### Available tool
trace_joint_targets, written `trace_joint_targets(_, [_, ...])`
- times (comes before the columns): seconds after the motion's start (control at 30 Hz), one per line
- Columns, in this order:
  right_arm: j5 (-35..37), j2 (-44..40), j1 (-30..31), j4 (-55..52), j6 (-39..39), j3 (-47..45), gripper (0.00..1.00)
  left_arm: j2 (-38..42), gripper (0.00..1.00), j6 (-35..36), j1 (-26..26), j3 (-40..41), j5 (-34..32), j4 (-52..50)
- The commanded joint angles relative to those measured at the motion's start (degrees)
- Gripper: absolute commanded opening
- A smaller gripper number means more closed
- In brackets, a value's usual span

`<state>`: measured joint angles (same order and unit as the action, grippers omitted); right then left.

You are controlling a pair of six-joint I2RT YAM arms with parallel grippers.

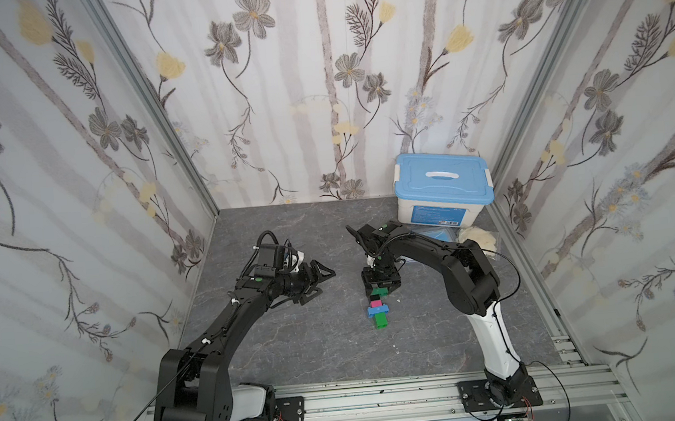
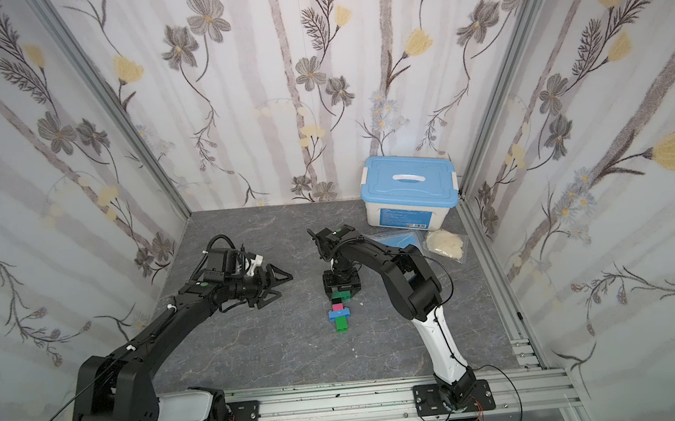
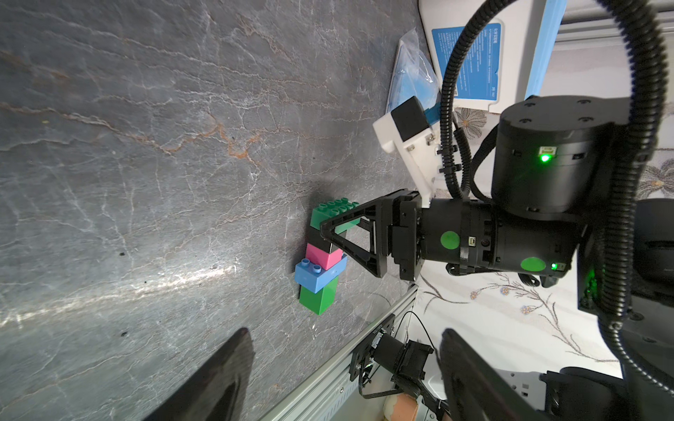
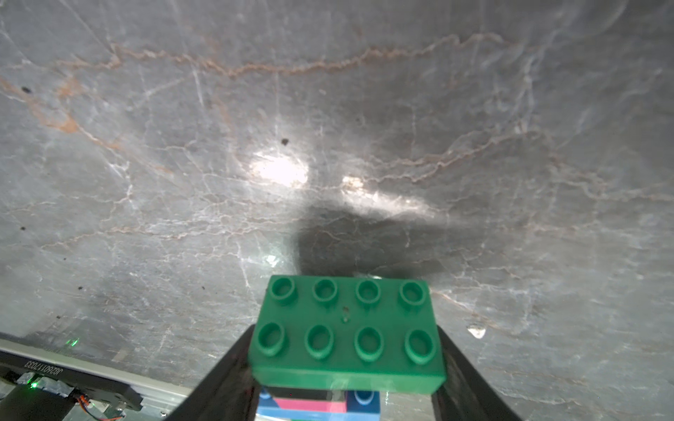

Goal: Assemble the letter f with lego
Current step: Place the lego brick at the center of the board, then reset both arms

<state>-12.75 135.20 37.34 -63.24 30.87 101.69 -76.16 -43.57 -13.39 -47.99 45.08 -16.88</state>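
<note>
Lego column [image 1: 379, 306] lies flat on the bench [image 1: 298, 348], right of its middle, with its long axis running from far edge to near edge. We see the right claw [image 1: 381, 290] closed on the green bar [image 4: 346, 335] at its far end. The left claw [image 1: 325, 282], spread wide, hangs well apart toward the left edge.

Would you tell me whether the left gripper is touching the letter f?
Apart. In both top views, bare table shows between the open left gripper and the letter f.
</note>
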Motion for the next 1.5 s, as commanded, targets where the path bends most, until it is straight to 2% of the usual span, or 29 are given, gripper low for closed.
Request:
trace_joint_targets(0.0, [3.2,-0.9,0.6,4.8,2.1,-1.2,0.68,0.0,0.83,0.2,0.0,0.0,0.5,0.9])
trace_joint_targets(0.27, [4.9,-2.5,1.4,10.2,3.9,-5.6,0.77,-0.7,0.84,0.5,0.0,-0.2,-0.1,0.6])
trace_joint_targets(0.6, [7.4,-6.1,1.4,11.0,3.6,-6.3,0.86,-1.2,0.87,2.3,0.3,-1.0,-1.9,-1.3])
trace_joint_targets(0.77, [9.3,-11.4,1.3,10.0,2.4,-6.9,0.90,-1.2,0.91,4.3,1.1,-2.3,-4.3,-3.8])
trace_joint_targets(0.83, [12.2,-15.8,1.3,10.4,1.6,-8.9,0.93,-0.6,0.98,5.5,1.3,-3.0,-6.5,-5.0])
trace_joint_targets(0.87, [13.5,-18.7,1.3,11.2,1.1,-10.5,0.99,-0.4,1.00,6.1,1.3,-3.6,-8.7,-6.3])
trace_joint_targets(0.97, [20.3,-28.5,1.1,14.8,-1.5,-16.5,1.00,-0.7,1.00,6.7,1.1,-5.2,-17.0,-10.4])
trace_joint_targets(1.03, [24.3,-36.8,0.0,19.8,-3.8,-22.5,1.00,0.0,1.00,6.4,0.3,-6.2,-25.8,-12.8])
trace_joint_targets(1.1, [28.7,-47.3,-2.4,28.4,-5.8,-31.4,1.00,2.6,1.00,6.3,-2.9,-6.3,-41.3,-14.2])
trace_joint_targets(1.17, [27.9,-54.4,-7.5,34.3,-8.4,-37.5,1.00,3.8,1.00,4.4,-5.1,-5.5,-55.3,-14.5])
trace_joint_targets(1.23, [33.6,-60.1,-12.2,37.0,-10.2,-42.3,1.00,6.5,1.00,4.1,-6.0,-4.7,-67.2,-13.7])
trace_joint_targets(1.27, [37.2,-63.4,-14.4,39.8,-12.9,-45.8,1.00,7.3,1.00,6.0,-6.6,-4.0,-72.8,-12.2])
trace_joint_targets(1.3, [38.0,-66.8,-16.8,43.3,-16.4,-50.2,1.00,8.0,1.00,8.6,-6.7,-3.2,-76.8,-10.4])
trace_joint_targets(1.37, [35.3,-71.4,-22.6,50.1,-21.9,-56.5,1.00,9.8,1.00,15.9,-7.4,-0.1,-83.6,-3.9])
trace_joint_targets(1.4, [33.3,-72.5,-25.4,54.9,-25.5,-59.7,1.00,10.9,1.00,24.5,-7.5,3.7,-83.8,4.4])
trace_joint_targets(1.47, [30.6,-71.7,-29.2,63.8,-29.5,-65.0,1.00,12.2,1.00,34.7,-7.1,11.2,-85.0,17.4])
